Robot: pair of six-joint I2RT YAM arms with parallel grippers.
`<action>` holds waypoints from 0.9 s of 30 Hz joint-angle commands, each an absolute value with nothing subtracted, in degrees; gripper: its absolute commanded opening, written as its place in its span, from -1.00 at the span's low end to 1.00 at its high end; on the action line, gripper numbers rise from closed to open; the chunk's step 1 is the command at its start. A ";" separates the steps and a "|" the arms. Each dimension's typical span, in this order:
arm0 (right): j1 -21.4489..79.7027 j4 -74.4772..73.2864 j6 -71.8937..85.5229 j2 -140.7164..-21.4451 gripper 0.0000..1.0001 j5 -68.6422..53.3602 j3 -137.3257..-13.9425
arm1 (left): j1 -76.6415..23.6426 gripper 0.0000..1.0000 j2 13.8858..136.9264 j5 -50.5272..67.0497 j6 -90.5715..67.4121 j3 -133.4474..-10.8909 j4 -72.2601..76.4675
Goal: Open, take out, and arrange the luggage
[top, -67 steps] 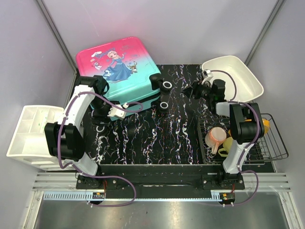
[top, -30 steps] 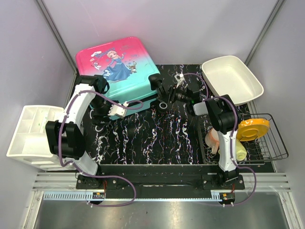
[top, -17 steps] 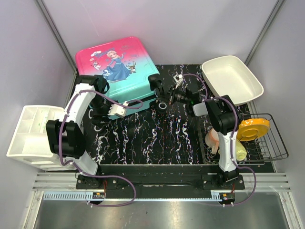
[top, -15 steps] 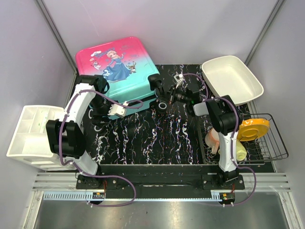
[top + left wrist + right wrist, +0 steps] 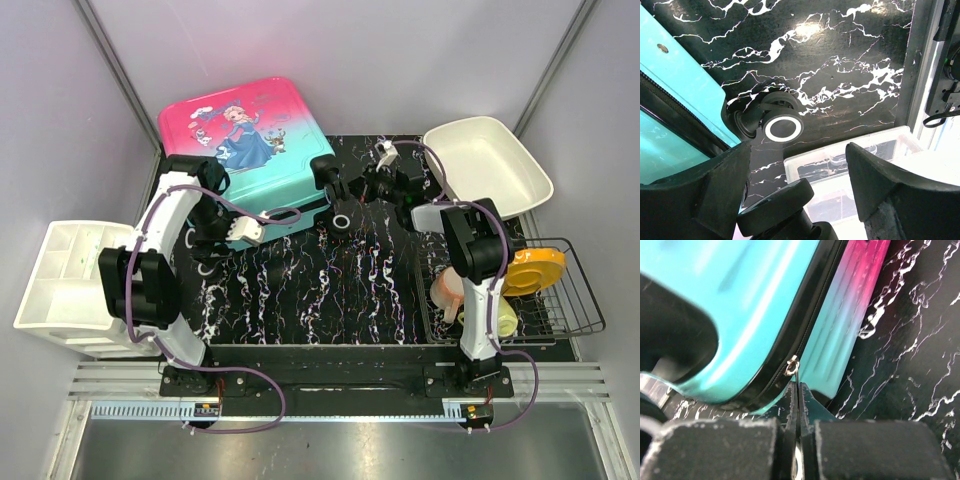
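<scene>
The left arm (image 5: pixel 165 215) and right arm (image 5: pixel 483 320) are built alike, with smooth white curved shells between chunky black joints. Each stands on a black base plate (image 5: pixel 185 378). A thin purple cable (image 5: pixel 126 310) loops along each arm. The left gripper (image 5: pixel 797 147) has thick matte-black fingers (image 5: pixel 695 192) with a grainy surface. On the right gripper (image 5: pixel 798 390) the fingers (image 5: pixel 720 450) look dark grey, scuffed and dusted pale.

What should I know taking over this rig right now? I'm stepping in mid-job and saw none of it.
Left gripper: open, empty, beside a wheel of the luggage.
Right gripper: shut on the zipper pull at the luggage's right edge.
Luggage: lying flat, printed side up, far left of the table, zipped shut.
Done: pull gripped. Left: unzip, open the lid, take out and arrange what is inside.
</scene>
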State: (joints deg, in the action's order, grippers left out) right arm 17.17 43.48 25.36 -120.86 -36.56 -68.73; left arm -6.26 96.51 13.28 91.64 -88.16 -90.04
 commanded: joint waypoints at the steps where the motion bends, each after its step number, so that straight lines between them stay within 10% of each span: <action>1: 13.97 46.93 24.08 -124.79 -1.00 -29.88 -76.72 | -2.72 0.61 100.72 8.78 91.23 -88.94 -86.39; 9: 14.41 48.87 25.67 -127.80 -1.00 -35.14 -81.56 | -3.43 0.94 97.39 25.29 77.02 -102.46 -88.59; 16: 15.03 49.13 22.94 -125.69 -1.00 -40.95 -79.98 | -0.80 0.98 96.86 42.35 27.61 -121.28 -75.70; 27: 18.01 49.66 13.72 -123.23 -1.00 -49.38 -79.55 | 17.22 0.98 103.35 21.62 -9.58 -117.16 -44.05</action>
